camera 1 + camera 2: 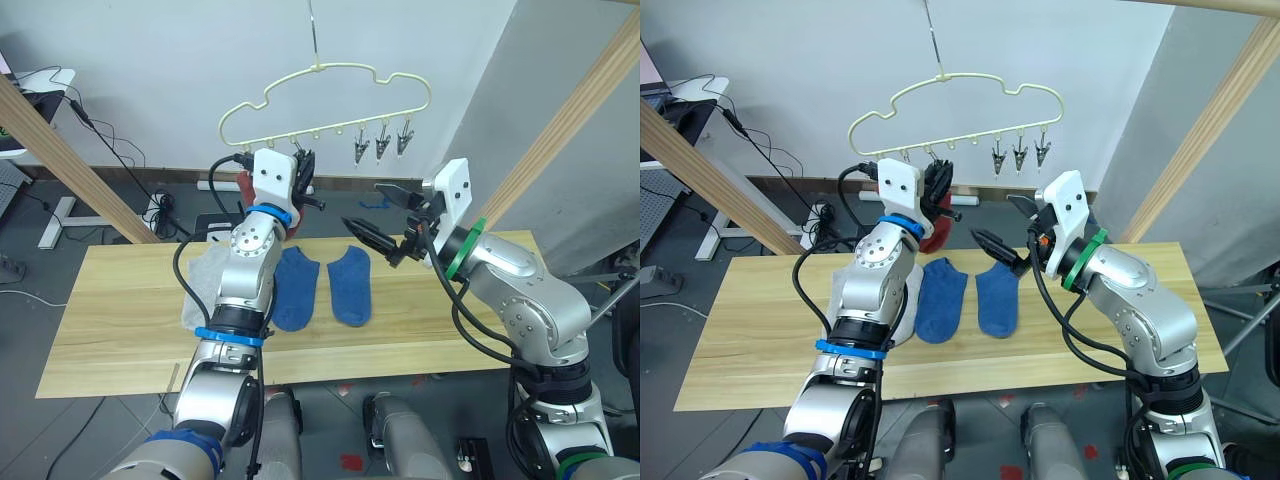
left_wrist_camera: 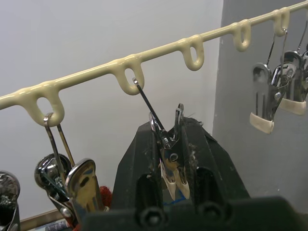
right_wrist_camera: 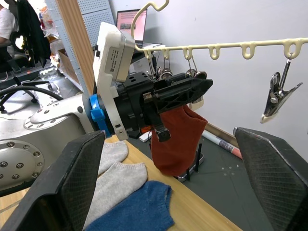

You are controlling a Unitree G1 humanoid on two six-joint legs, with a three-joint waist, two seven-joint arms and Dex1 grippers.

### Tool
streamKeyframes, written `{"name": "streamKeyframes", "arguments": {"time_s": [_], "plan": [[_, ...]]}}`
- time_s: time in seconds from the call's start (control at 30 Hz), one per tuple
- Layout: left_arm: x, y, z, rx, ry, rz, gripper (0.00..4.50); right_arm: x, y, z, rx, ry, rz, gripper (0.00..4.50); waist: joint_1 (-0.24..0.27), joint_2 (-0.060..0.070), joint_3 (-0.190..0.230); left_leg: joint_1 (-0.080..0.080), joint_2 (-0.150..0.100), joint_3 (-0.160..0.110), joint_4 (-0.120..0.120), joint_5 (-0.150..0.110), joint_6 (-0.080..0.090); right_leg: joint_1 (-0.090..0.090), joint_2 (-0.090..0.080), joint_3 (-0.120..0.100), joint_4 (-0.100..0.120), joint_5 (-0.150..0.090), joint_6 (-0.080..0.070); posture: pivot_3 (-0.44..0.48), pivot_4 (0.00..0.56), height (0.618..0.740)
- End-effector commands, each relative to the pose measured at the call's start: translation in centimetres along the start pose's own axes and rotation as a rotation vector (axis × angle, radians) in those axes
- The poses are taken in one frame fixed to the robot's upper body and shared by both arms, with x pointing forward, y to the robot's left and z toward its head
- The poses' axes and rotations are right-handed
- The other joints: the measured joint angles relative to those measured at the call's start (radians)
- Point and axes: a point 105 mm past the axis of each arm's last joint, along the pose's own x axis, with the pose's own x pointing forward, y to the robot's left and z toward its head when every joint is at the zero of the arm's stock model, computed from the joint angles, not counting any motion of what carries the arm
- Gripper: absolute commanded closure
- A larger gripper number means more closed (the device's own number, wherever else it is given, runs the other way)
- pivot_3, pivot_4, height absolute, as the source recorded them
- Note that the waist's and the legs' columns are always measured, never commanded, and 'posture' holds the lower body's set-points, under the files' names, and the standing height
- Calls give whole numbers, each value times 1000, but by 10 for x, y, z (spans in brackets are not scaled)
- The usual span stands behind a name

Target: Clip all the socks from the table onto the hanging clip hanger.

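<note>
The pale yellow clip hanger [image 1: 330, 75] hangs above the table [image 1: 120, 310]. My left gripper [image 1: 304, 172] is raised to the hanger's rail and is shut on one metal clip [image 2: 171, 159], squeezing it. A rust red sock [image 3: 178, 134] hangs from clips just behind that gripper. Two blue socks [image 1: 297, 290] [image 1: 350, 285] lie side by side on the table. Light grey socks [image 1: 205, 280] lie beside them, partly hidden under my left arm. My right gripper [image 1: 368, 207] hovers open and holds nothing, above the blue socks and to the right of my left gripper.
Three free clips [image 1: 382, 145] hang at the hanger's right end. Slanted wooden beams [image 1: 70, 160] [image 1: 570, 120] stand on both sides of the table. Cables and a desk [image 1: 40, 95] are at the back left.
</note>
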Motion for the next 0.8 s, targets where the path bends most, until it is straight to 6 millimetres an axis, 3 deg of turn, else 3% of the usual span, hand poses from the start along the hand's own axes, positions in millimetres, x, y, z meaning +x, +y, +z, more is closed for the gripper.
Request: {"name": "streamKeyframes", "arguments": {"time_s": [0.03, 0.1, 0.4, 0.77, 0.8], "plan": [[3, -1, 18, 26, -67, 2, 4195, -1, 6, 13, -38, -49, 17, 0, 0, 0, 0, 0, 0, 0, 0, 0, 0, 0, 0, 0, 0, 0, 0, -37, 275, 740], [4, -1, 19, 24, -69, 3, 4195, -1, 5, 12, -38, -48, 16, 0, 0, 0, 0, 0, 0, 0, 0, 0, 0, 0, 0, 0, 0, 0, 0, -37, 275, 740], [4, 0, 18, 27, -69, 7, 1578, -3, 5, 10, -42, -44, 11, 0, 0, 0, 0, 0, 0, 0, 0, 0, 0, 0, 0, 0, 0, 0, 0, -38, 275, 740], [4, 2, 21, 32, -80, 13, 1578, -2, 5, 12, -40, -46, 6, 0, 0, 0, 0, 0, 0, 0, 0, 0, 0, 0, 0, 0, 0, 0, 0, -40, 275, 740], [4, 1, 21, 28, -82, 8, 1755, -2, 5, 12, -39, -47, 5, 0, 0, 0, 0, 0, 0, 0, 0, 0, 0, 0, 0, 0, 0, 0, 0, -40, 275, 740]]}}
